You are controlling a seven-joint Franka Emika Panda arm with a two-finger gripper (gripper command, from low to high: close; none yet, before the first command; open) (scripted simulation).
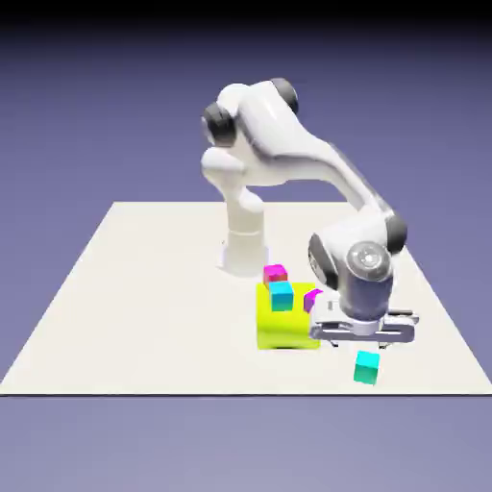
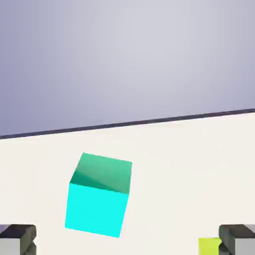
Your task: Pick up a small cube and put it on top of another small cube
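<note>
Since the turquoise cube (image 1: 366, 368) at the exterior view's lower right looks light and hard, the wide-open gripper (image 1: 363, 344) should pinch its flat sides

The arm (image 1: 288, 144) looked like smooth, glossy white plastic, its dark joint caps duller. On the wrist (image 1: 368, 259), a round metallic-looking disc shone. The turquoise-green cube (image 1: 366, 368), at the lower right of the exterior view, had smooth, plain faces like plastic. The yellow block (image 1: 286, 329) looked smooth too, and the pale counter (image 1: 154, 307) appeared matt and even.
</note>
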